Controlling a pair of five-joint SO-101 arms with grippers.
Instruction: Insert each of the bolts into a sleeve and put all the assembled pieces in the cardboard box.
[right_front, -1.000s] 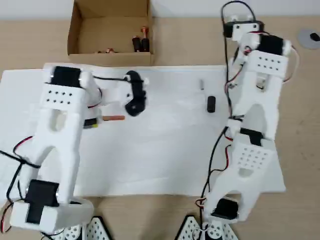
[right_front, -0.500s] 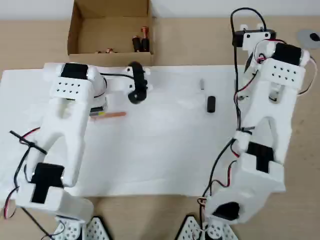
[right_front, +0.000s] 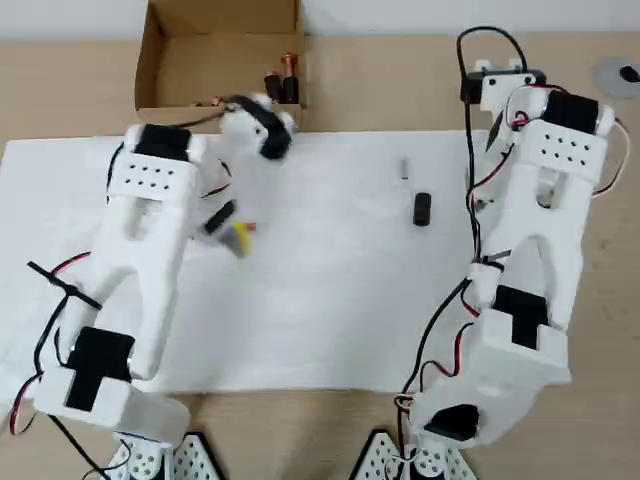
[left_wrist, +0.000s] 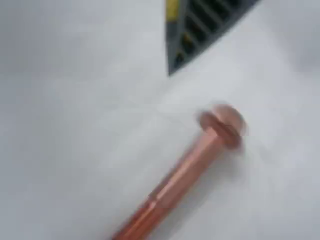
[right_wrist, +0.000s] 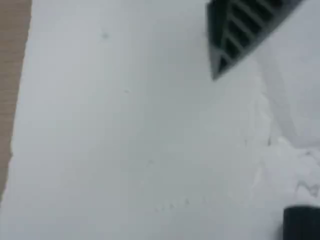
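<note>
A copper bolt (left_wrist: 185, 172) lies flat on the white sheet (right_front: 330, 300), its head just past one ribbed, yellow-marked finger (left_wrist: 200, 30) of my left gripper (right_front: 232, 232). That gripper is open, low over the sheet, and nothing is between its fingers. In the high view only the bolt's end (right_front: 248, 228) peeks out beside it. A black sleeve (right_front: 422, 208) rests on the sheet's right half, near my right arm. The right wrist view shows one finger (right_wrist: 240, 35) of the open right gripper above bare sheet, and the sleeve (right_wrist: 301, 223) off to the side. The cardboard box (right_front: 150, 70) holds some assembled pieces.
A small grey pin (right_front: 404, 170) lies just behind the sleeve. The box stands past the sheet's far edge on the left. A grey disc (right_front: 618, 76) sits on the wooden table at the far right. Cables hang off both arms.
My left arm has swung so its gripper now covers most of the bolt, and its elbow has moved toward the box. The right arm drew back to the right, then stayed still.
</note>
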